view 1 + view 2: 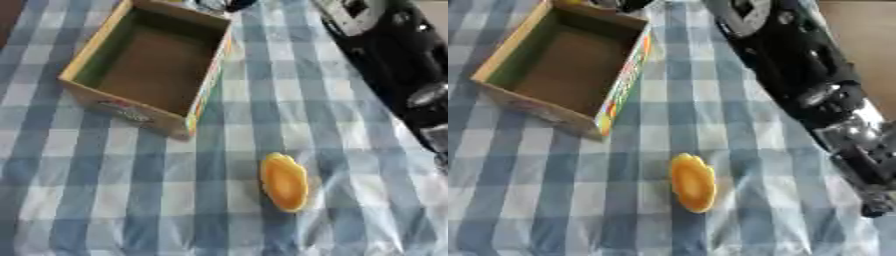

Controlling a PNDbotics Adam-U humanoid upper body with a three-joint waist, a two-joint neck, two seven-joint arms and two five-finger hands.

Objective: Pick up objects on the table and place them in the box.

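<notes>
- The box (149,65) sits open-topped toward my upper left on the blue-and-white checked cloth (87,200). As far as I can see its inside is bare brown card, so I judge the task has hardly begun.
- The one item clearly left to collect is a small yellow-orange object (284,181) — oval, wavy-edged, lying flat on the cloth nearer to me than the box and a little to its right. It is well apart from the box wall, with open cloth all round it, which should leave room to come down on it from above.
- My right arm (798,65) runs in from the right edge and slants up and leftward to the top of the view. My right hand (866,165) shows only partly at the top edge, past the box's far rim and not touching the object. I cannot tell whether its fingers are straight or curled.
- My left hand appears in neither view.
- Next, I judge, the right hand has to bring the yellow item it holds into the box, then come for the object on the cloth — its low, rounded form may slip between fingers, so a grasp across the narrow sides looks safest.
</notes>
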